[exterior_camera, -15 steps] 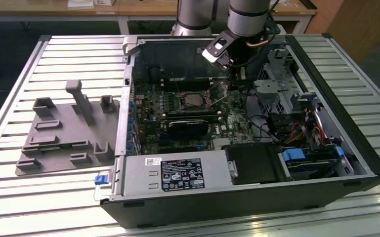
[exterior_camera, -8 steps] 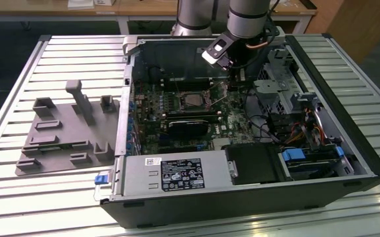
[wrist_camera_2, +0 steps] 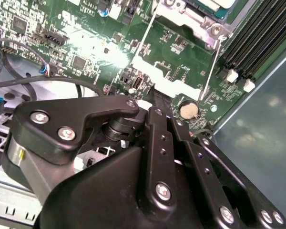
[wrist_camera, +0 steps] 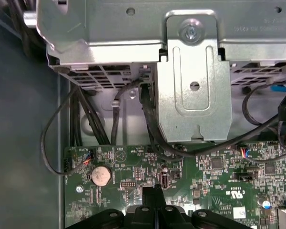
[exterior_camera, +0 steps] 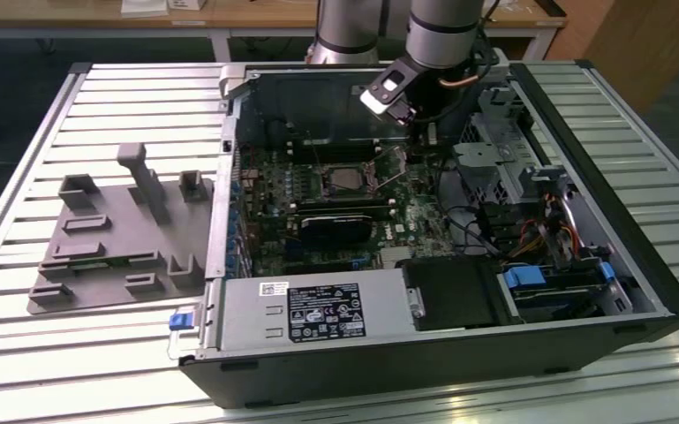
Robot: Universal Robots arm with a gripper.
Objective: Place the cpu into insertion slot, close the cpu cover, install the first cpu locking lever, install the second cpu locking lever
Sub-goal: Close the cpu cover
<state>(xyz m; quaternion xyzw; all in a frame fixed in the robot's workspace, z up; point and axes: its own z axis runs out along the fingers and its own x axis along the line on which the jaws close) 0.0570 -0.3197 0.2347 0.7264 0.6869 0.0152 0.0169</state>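
Note:
Inside the open computer case, the insertion slot sits on the green board. The silver-grey cpu lies in its centre. In the second wrist view the cpu cover lies flat around a corner of the cpu. Two thin silvery locking levers slant out from the socket over the board. My gripper hangs just to the exterior view's right of the slot, low over the board. Its black fingers are together with nothing between them, also seen in the first wrist view.
A metal drive cage with black cables stands just to the exterior view's right of the gripper. A coin battery and memory slots flank the socket. The power supply fills the near side. A grey holder fixture rests on the table at the exterior view's left.

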